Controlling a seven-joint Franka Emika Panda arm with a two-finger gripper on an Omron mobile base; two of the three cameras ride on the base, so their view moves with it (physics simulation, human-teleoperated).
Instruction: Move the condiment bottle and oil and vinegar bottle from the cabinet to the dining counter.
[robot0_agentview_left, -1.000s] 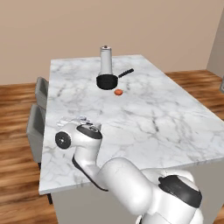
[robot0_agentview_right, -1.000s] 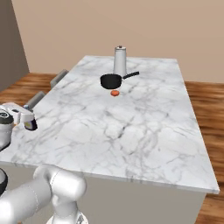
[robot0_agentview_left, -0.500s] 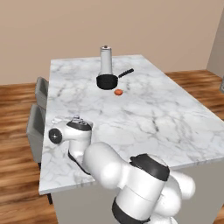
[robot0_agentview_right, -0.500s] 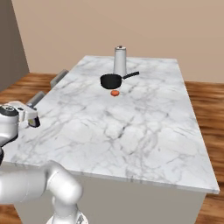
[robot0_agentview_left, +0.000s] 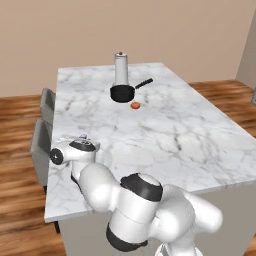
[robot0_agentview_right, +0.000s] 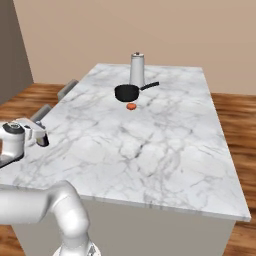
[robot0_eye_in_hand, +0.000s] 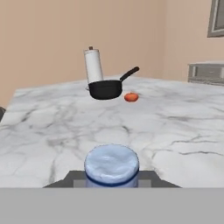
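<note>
The blue cap of the condiment bottle sits at the bottom of the hand view, right between the dark finger tips of my gripper, which is shut on it. The bottle's brown body is hidden below the cap. My gripper hangs over the near left corner of the dining counter, low above its white veined marble top. From the right base the hand is at the counter's left edge. The oil and vinegar bottle and the cabinet are out of view.
At the far end of the counter stand a tall white paper towel roll and a black pan, with a small orange-red fruit in front of them. Two grey stools line the counter's left side. Wooden floor lies around.
The arm has swung leftward and folded back, bringing the hand from over the counter's near left part out to its left edge. The pan, paper towel roll and fruit have not moved.
</note>
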